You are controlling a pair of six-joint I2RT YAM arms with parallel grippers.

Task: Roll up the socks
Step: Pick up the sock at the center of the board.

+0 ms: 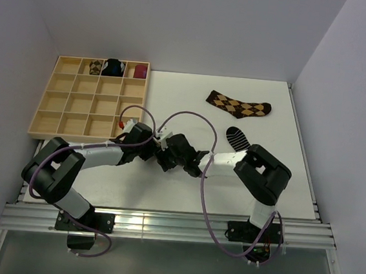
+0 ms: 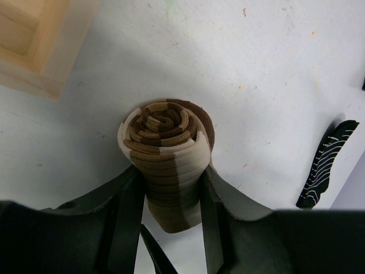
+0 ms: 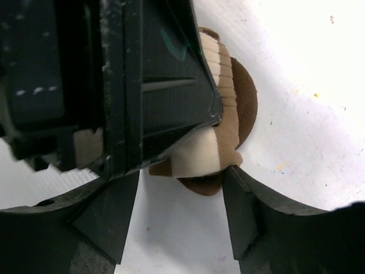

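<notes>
The brown-and-cream striped sock (image 2: 167, 149) is rolled into a tight spiral, and my left gripper (image 2: 171, 208) is shut on it just above the white table. In the top view both grippers meet at mid-table and hide the roll: the left gripper (image 1: 161, 143) and the right gripper (image 1: 182, 155). In the right wrist view my right gripper (image 3: 181, 214) is open. The roll (image 3: 227, 123) lies just beyond its fingertips, and the right finger (image 3: 246, 208) touches its edge. The argyle sock (image 1: 238, 105) lies flat at the back right. The short black striped sock (image 1: 238, 139) lies near the right arm and shows in the left wrist view (image 2: 326, 164).
A wooden compartment tray (image 1: 63, 103) stands at the back left; its corner shows in the left wrist view (image 2: 34, 51). Its back row holds an argyle bundle (image 1: 95, 68), a black-and-blue bundle (image 1: 114, 67) and a maroon bundle (image 1: 139, 71). Purple cables loop over both arms.
</notes>
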